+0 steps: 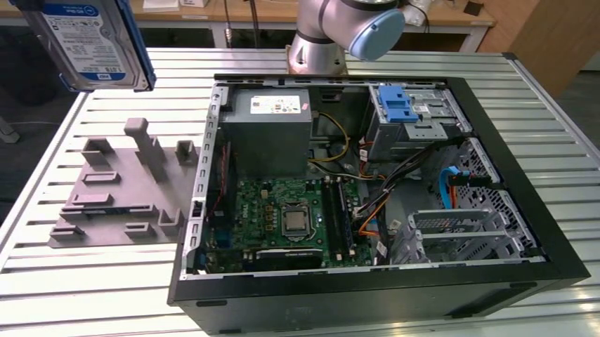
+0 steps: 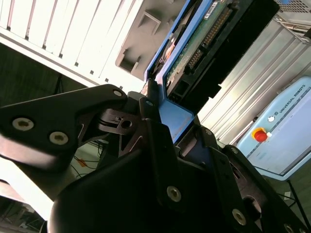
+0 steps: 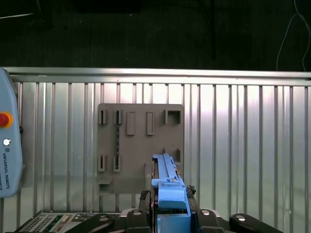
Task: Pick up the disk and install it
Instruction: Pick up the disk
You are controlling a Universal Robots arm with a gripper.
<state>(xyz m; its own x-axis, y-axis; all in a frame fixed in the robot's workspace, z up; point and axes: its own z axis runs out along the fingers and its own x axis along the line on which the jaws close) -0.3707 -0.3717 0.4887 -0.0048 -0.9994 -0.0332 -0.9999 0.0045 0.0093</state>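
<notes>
Gripper is clamped on the disk: in the second wrist view the jaws sit either side of the blue end tab, closed on it. The drive body sticks out past the fingertips, circuit-board side and connector edge facing that camera. So the hold is at one end only, with all the mass cantilevered beyond the jaws. In the exterior view the disk hangs in the air at the view's upper left, label side visible, above the grey fixture and clear of it, off to the left of the open case and well apart from the blue-latched cage. Handling call: rigid metal block, dense for its size, shock-sensitive, exposed board on one face. The plastic tab is probably the weak link; it may flex or slip under side load, so keep moves smooth. The carrier's side rails look like the firmer hold.
</notes>
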